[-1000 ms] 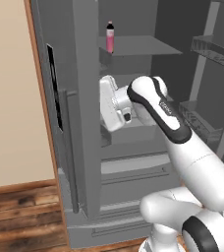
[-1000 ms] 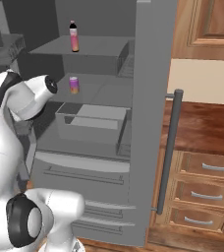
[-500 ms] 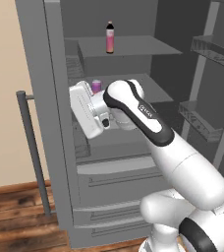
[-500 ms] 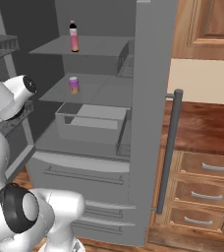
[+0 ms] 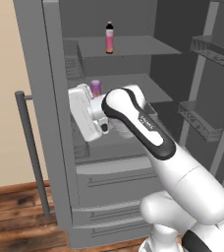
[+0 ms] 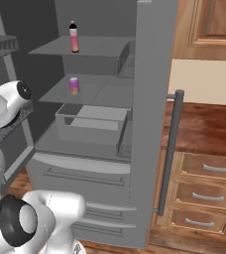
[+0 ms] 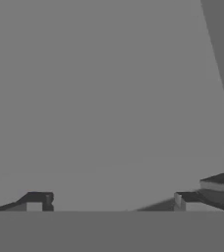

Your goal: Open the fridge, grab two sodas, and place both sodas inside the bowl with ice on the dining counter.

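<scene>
The grey fridge (image 5: 115, 183) stands with both doors swung wide. On its top shelf is the slim pink bottle (image 5: 109, 38) (image 6: 74, 37). The purple-pink can (image 5: 96, 87) (image 6: 74, 85) sits on the middle shelf, just behind my white hand (image 5: 86, 118). My hand is level with that shelf, close to the inner face of the left door (image 5: 38, 98). In the hand view my gripper (image 7: 111, 201) is open, its fingertips (image 7: 36, 199) wide apart with only flat grey surface ahead. The bowl with ice and the dining counter are out of view.
The left door's bar handle (image 5: 31, 150) sticks out at the left. The right door carries wire bins (image 5: 198, 121) and a long handle (image 6: 169, 155). A clear drawer (image 6: 92, 124) sits under the can's shelf. Wooden drawers (image 6: 204, 194) stand right of the fridge.
The left door has swung further open, turning its handle outward. My hand moved left and a little lower with it, then nearly stopped. Bottle and can stayed put.
</scene>
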